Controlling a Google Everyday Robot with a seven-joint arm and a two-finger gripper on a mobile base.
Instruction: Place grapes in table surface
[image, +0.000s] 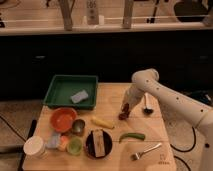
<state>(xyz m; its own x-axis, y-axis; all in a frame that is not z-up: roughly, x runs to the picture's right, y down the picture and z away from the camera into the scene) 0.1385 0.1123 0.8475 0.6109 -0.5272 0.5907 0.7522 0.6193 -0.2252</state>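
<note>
Camera view has my gripper (127, 106) pinched shut on the small dark red bunch of grapes (123, 115), low over the light tan wooden table surface (156, 125). I judge a careless release could roll them toward the yellow banana-like piece (102, 122) or the long green pepper (131, 136) nearby; another item lies rightward, edges well apart
</note>
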